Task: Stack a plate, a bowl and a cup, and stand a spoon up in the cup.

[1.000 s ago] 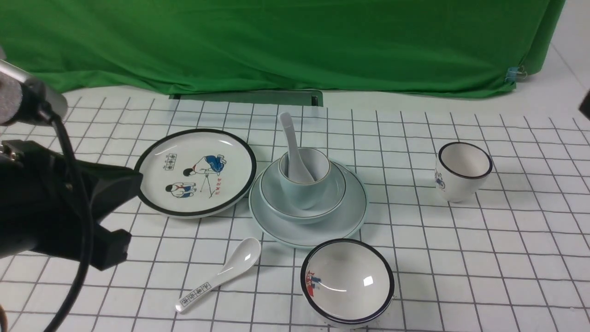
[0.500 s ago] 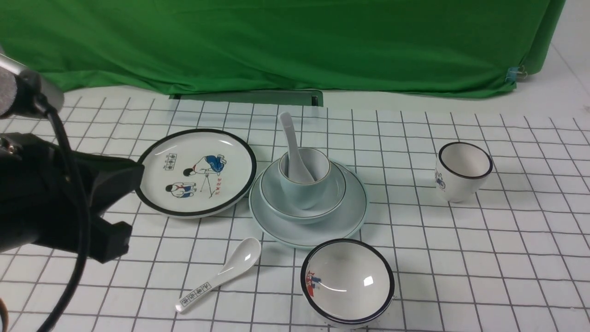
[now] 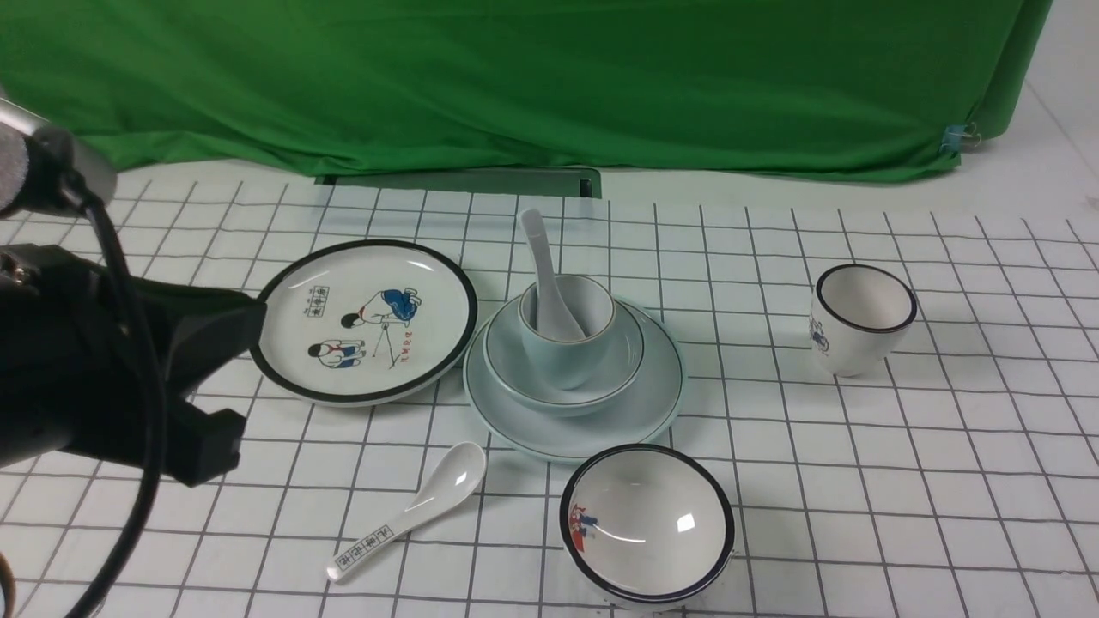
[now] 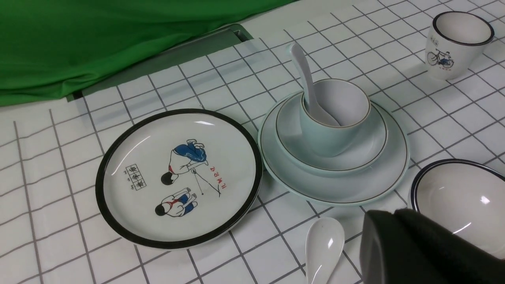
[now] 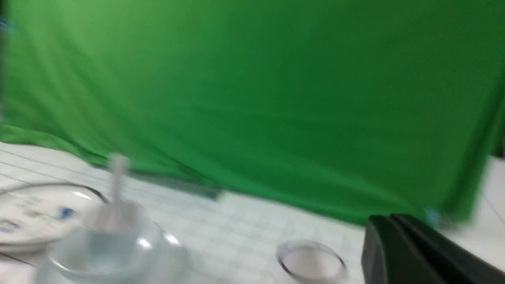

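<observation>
Standing at the far left, the left claw [image 4: 388, 215] is closed tight with nothing between its fingers. Next comes a white round plate with a black rim and cartoon figures [image 3: 369, 322], then a white ceramic spoon with a printed handle [image 3: 403, 519] lying on the white gridded bench [image 3: 962, 506].

To the right of that claw sits the stack: a pale blue-green round plate [image 3: 506, 419], a pale blue-green shallow bowl [image 3: 508, 369] on it, and a pale blue-green handleless cup [image 3: 567, 365] in the bowl. A plain glossy white spoon [image 3: 543, 257] stands in the cup, its long axis rising with a lean towards the left, bowl end down. The left arm looks nearer.

Farther right are a black-rimmed white bowl [image 3: 648, 524], close in front, and a black-rimmed white cup [image 3: 859, 322]. The right claw [image 5: 390, 221], seen only by its own camera, is shut and empty.

I count two plates, two bowls, two cups, two spoons. The job looks finished; any withdrawal should avoid the raised handle.
</observation>
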